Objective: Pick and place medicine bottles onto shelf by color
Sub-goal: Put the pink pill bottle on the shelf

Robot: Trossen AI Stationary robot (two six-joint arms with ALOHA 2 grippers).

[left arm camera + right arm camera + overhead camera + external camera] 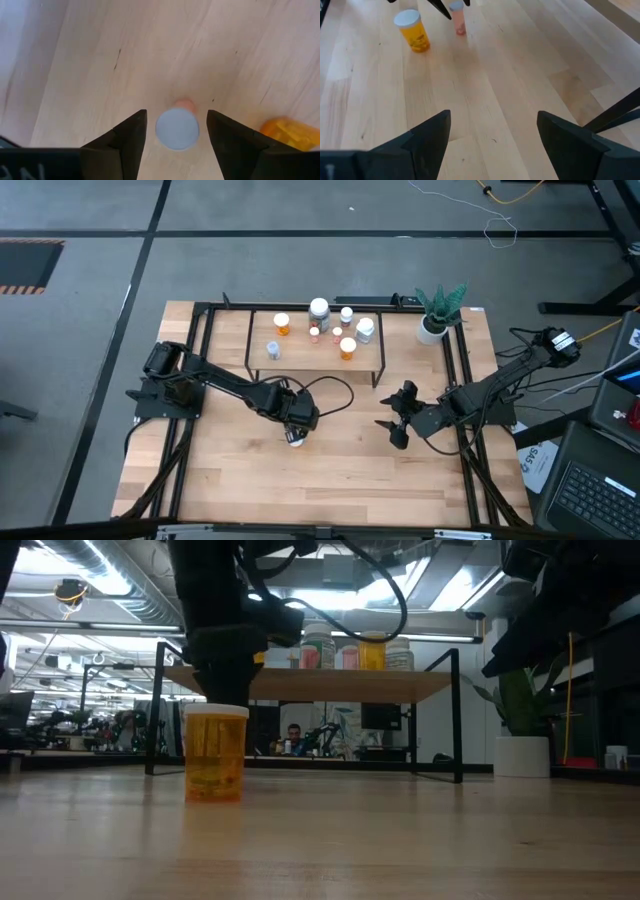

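The left gripper (176, 132) hangs straight over a small pink-bodied bottle (177, 128) with a white cap. Its jaws stand about half open, 1 on each side of the cap with a gap on both sides, so nothing is held yet. Just outside 1 jaw, close by on the table (340, 470), stands 1 orange bottle (413, 31) with a white cap; the low view shows that bottle (215, 753) upright with the arm above and behind it.

Handling, as a judgement: the pink bottle looks light, stiff plastic, narrow and easy to tip. Its smooth round wall may slip or twist, so the jaws should come down past the cap and close across the body just under it, squarely across the middle.

Further back, the shelf (260, 313) carries about 8 bottles: roughly 2 clearly orange, 4 white or clear, and 2 very small reddish ones, though the small ones are hard to tell apart. That makes about 10 bottles in all, 2 not yet shelved.

The right gripper (492, 132) waits near the table's right edge, jaws wide and empty, with only bare wood between them and both loose bottles well ahead.
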